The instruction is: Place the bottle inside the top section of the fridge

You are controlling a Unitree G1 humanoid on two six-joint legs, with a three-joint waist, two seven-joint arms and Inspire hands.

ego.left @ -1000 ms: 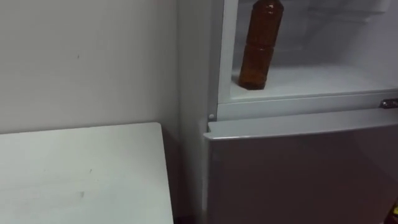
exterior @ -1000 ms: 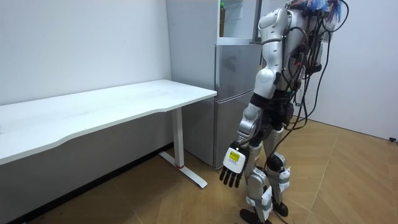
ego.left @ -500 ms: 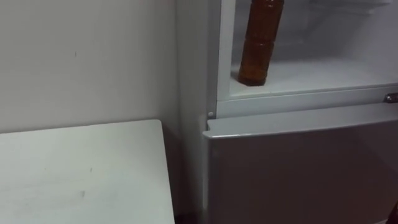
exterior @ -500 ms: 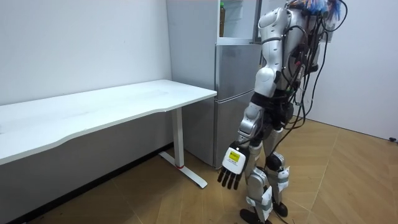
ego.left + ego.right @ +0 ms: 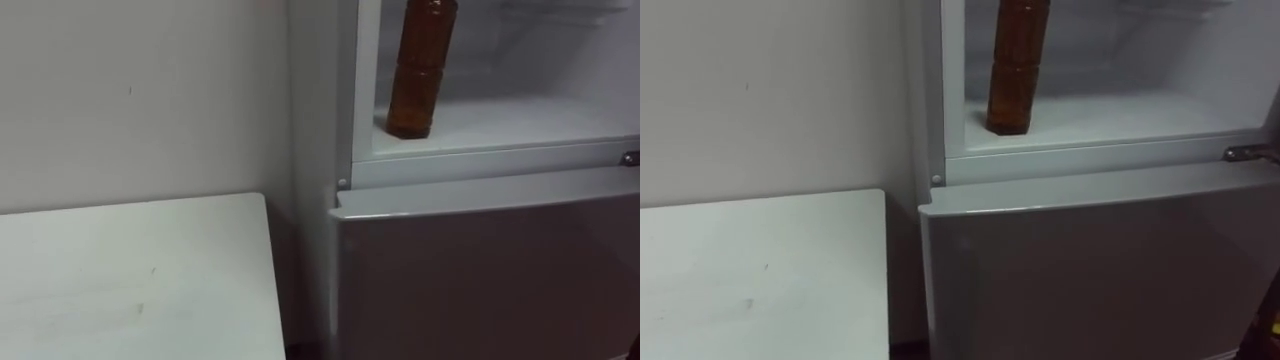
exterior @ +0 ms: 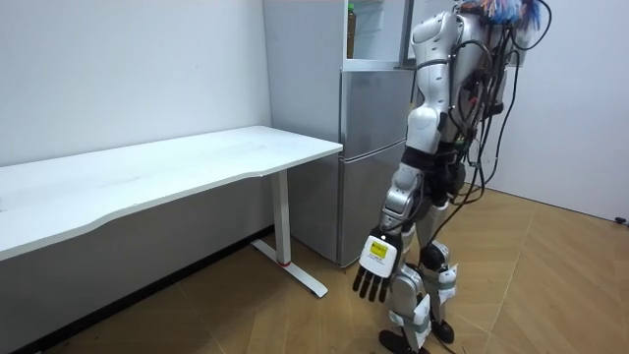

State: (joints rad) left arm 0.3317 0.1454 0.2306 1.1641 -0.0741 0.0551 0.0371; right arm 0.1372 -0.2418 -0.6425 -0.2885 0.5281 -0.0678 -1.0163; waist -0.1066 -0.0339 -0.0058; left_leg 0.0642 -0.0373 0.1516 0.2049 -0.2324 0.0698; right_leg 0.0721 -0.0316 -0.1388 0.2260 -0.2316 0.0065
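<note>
On upper fridge shelf: bottle unmoved | left hand nearer legs

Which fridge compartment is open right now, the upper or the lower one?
The upper compartment: its white inside shows, with the brown bottle standing upright in it. The lower door is shut.

White table against a pale wall

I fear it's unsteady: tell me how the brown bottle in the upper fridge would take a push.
The bottle is tall on a narrow base, near the shelf front: probably tips easily. Dark, full-looking contents suggest some weight.
</note>
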